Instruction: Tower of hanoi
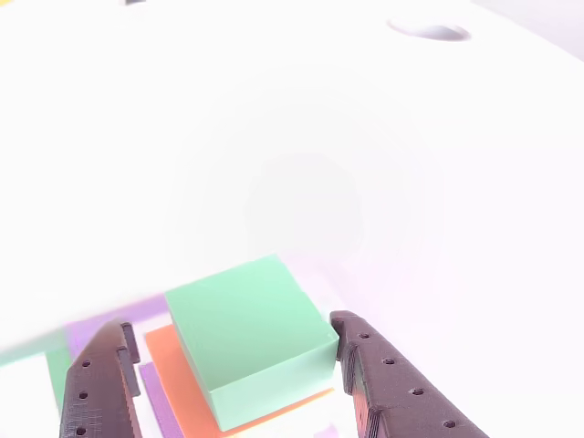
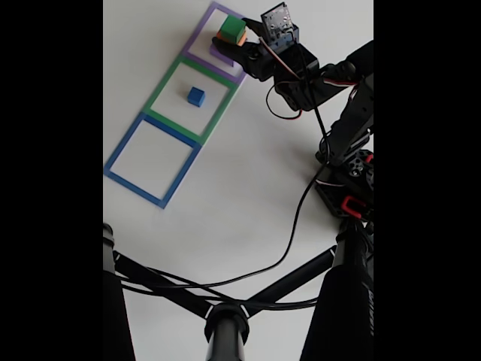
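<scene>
arm (image 2: pixel 331 90) outstretched, jaws straddling green block (image 1: pixel 251 333) — unclosed

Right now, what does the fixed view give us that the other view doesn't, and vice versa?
Fixed view alone: the small blue cube inside the green outline, the blue outline with nothing inside it, the arm and its cable.

Other view alone: both fingers flanking the green block with a visible gap only at the left one, and the orange block showing beneath it.

Shared: the gripper open around the green-on-orange stack in the purple outline.
</scene>
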